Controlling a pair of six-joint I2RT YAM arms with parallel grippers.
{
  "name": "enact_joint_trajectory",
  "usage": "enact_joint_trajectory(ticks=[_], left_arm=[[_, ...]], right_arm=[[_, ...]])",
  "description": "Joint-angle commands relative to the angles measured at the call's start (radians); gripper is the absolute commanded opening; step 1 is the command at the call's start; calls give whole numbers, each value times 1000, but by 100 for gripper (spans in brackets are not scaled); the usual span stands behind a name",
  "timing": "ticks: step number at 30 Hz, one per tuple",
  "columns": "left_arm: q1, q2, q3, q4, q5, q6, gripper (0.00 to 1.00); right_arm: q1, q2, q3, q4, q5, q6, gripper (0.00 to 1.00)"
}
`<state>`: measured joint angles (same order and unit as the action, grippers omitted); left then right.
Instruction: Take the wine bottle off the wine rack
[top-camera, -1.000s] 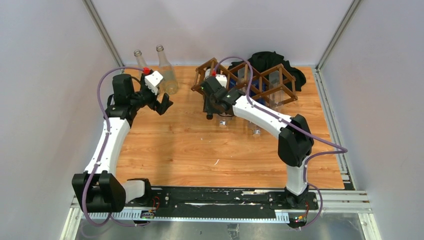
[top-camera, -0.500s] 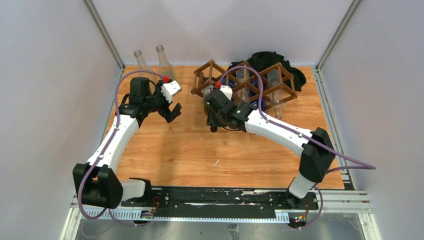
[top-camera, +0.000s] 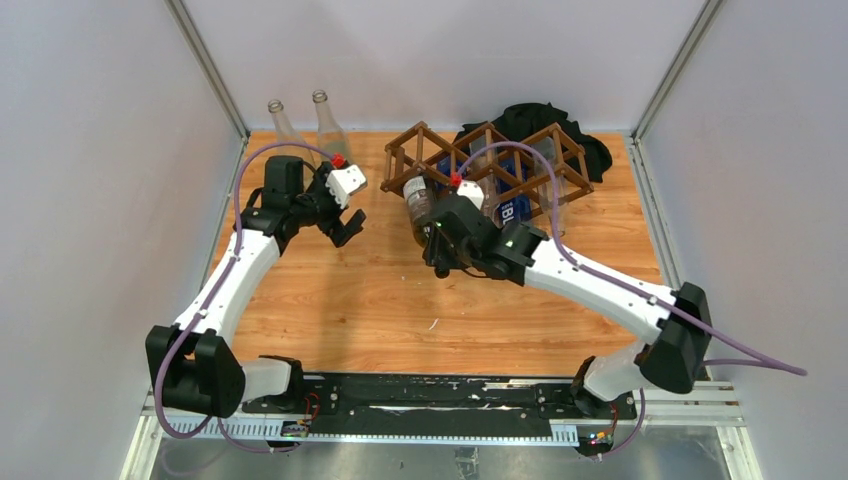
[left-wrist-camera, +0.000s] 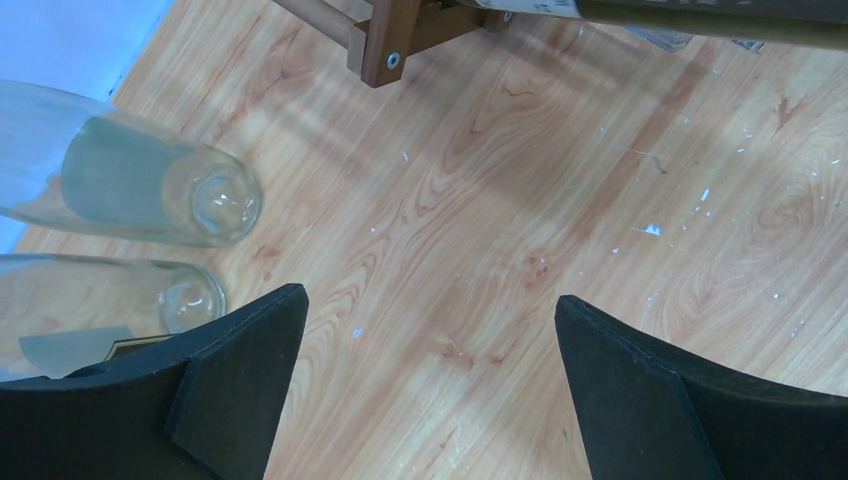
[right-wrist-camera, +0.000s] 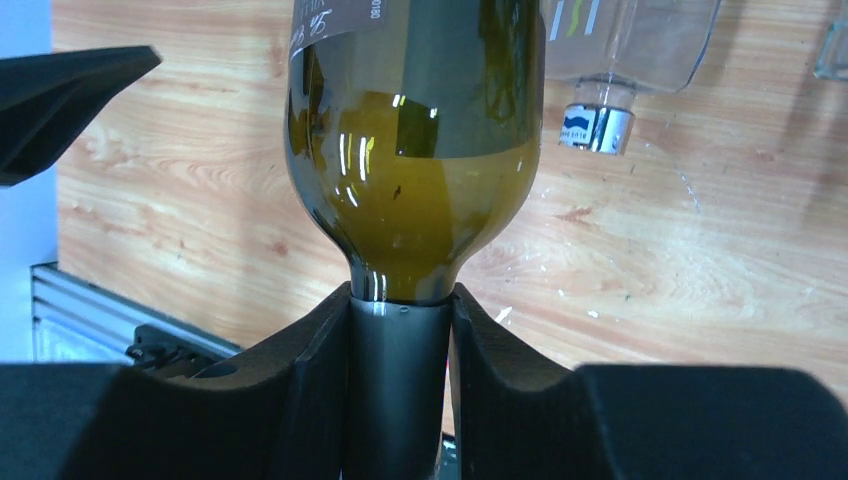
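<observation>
Pulled nearer: glossy olive wine bottle (smooth neck in right tool).

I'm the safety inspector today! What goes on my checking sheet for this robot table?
Surface: wooden table, scattered white specks.
Job's things: dark wine bottle held by its neck, body pointing toward the wine rack; whether it is fully out, cannot tell.
Clutter: two clear glass bottles standing at the far left; black cloth behind the rack; other bottles in the rack.
Grippers: right gripper shut on the wine bottle's neck; left gripper open over bare wood.
Cables: purple cable looping along each arm.
Surroundings: white walls, metal frame posts.
</observation>
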<state>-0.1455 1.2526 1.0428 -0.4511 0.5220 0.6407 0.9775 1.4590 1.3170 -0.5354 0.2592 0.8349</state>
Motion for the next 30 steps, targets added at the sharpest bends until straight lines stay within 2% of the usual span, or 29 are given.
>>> enact_joint_trajectory(ticks=[1,11,19,25,30], left_arm=[[-12,3,-11,10,-10,10,100],[-16,-19,-14,6,-3,9,100],[-16,-58,-7,-72,25,85,100],[-22,-171,-39,-136,92,154,100],[-57,-285,-65,-175,133,263,100]], right_arm=[[36,-113,-25,62,4,18,0],[50,-195,-47,10,9,28,0],[51,-249,-54,-67,-5,21,0],[54,-282,-59,-88,-38,9,0],[54,-207,31,-118,-152,-80,0]])
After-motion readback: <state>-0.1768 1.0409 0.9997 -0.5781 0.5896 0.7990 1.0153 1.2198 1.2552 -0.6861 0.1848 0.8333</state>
